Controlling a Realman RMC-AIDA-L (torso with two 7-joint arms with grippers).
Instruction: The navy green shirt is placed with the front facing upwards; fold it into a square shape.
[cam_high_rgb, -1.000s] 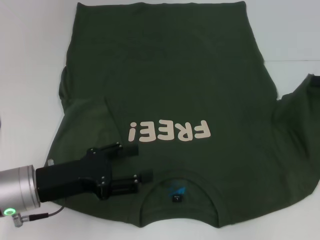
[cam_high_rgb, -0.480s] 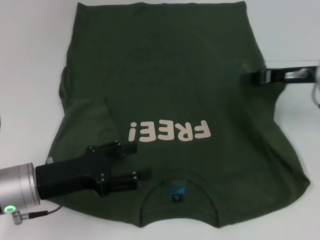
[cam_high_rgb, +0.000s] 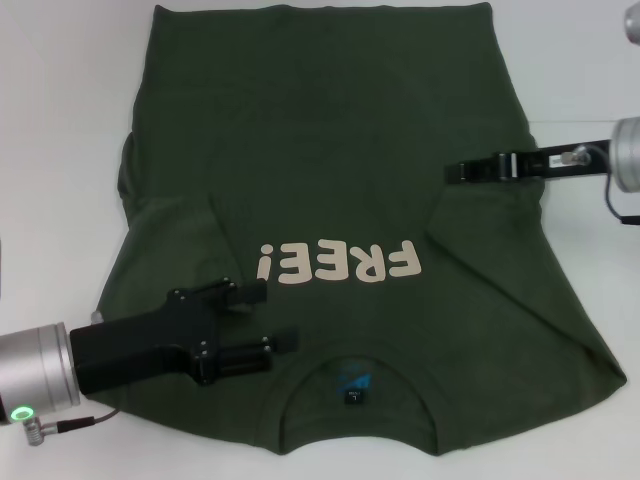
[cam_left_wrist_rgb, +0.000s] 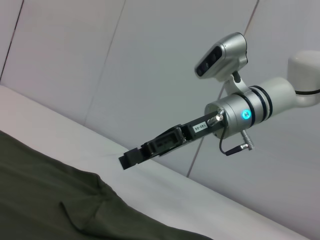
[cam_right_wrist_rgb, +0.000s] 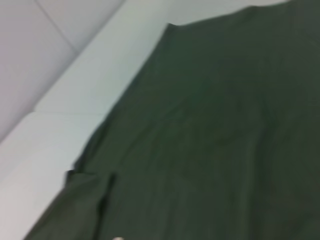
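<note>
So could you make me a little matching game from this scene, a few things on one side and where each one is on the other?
Things:
1. left gripper
2. right gripper
3. neck label
4. FREE! lettering

Places:
A. inside the collar, at the shirt's near edge
B. across the chest of the navy green shirt
C. over the shirt's right side, reaching in from the table edge
D. over the near left shoulder, beside the collar

Pairs: 1-D, 2-C, 3-A, 4-B
</note>
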